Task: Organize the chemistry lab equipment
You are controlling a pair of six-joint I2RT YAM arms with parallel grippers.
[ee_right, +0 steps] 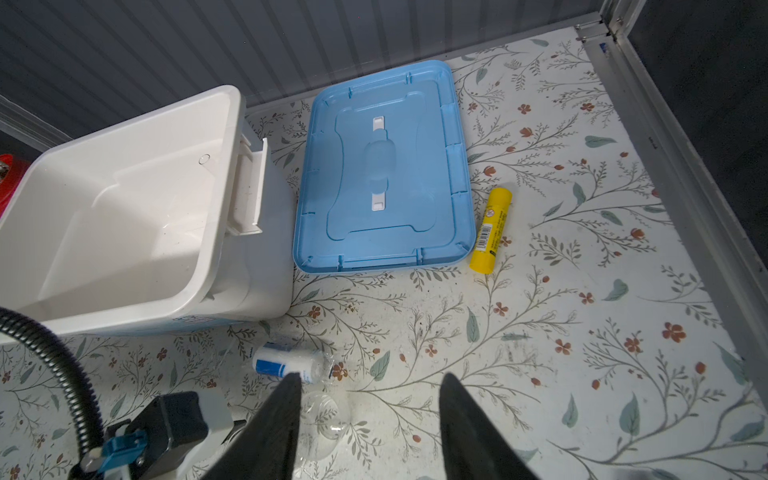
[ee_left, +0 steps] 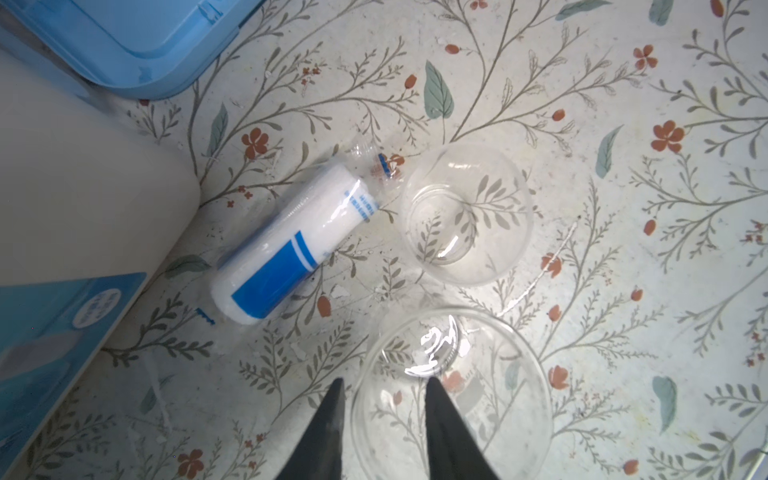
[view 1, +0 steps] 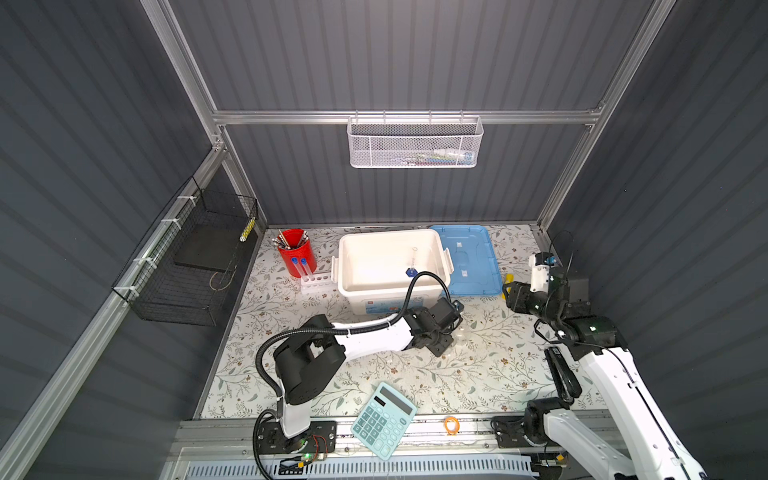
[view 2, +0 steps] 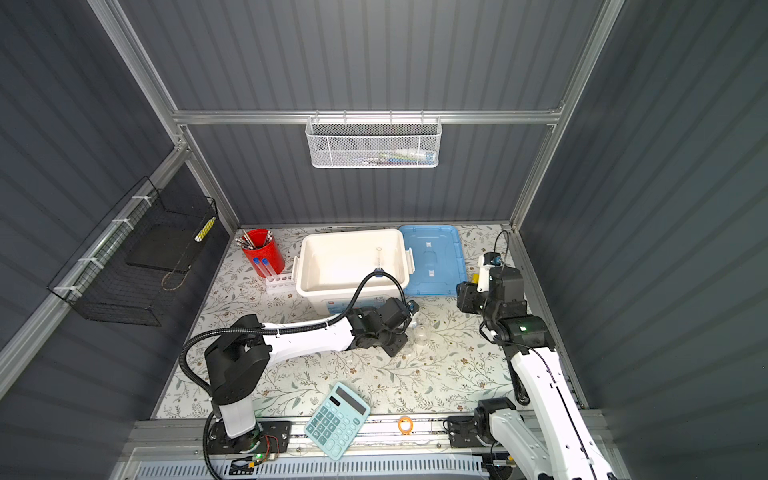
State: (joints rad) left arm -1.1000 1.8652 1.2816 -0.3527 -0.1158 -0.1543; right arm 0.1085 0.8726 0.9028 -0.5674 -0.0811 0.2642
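Left gripper (ee_left: 385, 380) is hovering with jaws narrowly open astride the clear flask's (ee_left: 498, 395) edge on the table near the white bin (ee_left: 83, 187), not visibly pinching it, while the right gripper (ee_right: 370, 378) is hanging wide open and empty.

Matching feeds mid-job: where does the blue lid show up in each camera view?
Both top views: the blue lid lies flat at the back, right of the white bin.
Left wrist: only a corner shows, beside the bin.
Right wrist: whole lid, between the bin and a yellow glue stick.
Shared landmark: the white bin.
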